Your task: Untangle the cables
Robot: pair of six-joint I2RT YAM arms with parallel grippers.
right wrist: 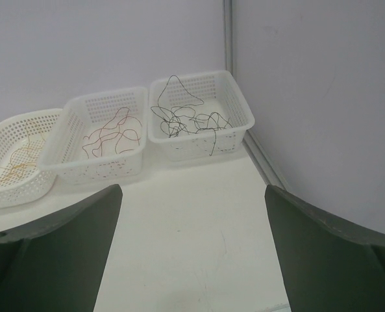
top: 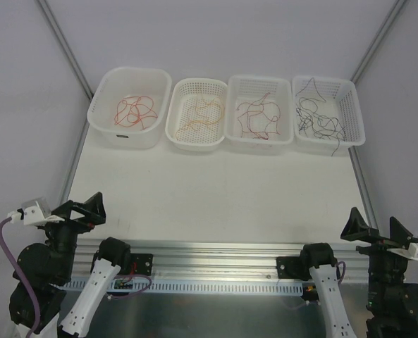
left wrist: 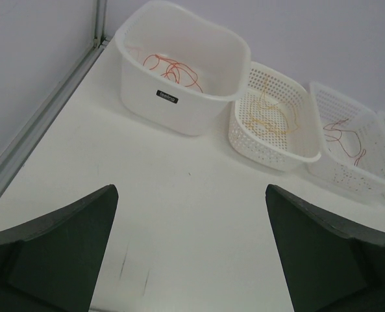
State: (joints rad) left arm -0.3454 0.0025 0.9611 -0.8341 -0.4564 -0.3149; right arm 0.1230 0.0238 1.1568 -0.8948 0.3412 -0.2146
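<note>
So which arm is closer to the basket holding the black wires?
Right. The right arm sits at the near edge, roughly in line with the far-right basket of black cables, jaws open. The left arm is over on the opposite side.

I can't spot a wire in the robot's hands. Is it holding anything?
Nothing is held. The left tool and right tool are open and empty; the thin wires lie in white plastic baskets.

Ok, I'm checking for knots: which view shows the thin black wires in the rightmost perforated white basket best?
Right wrist: the thin black wires sit near centre, close, with separate loops readable. Top external shows them whole but smaller, from above. Left wrist catches only a dark trace at its right edge.
</note>
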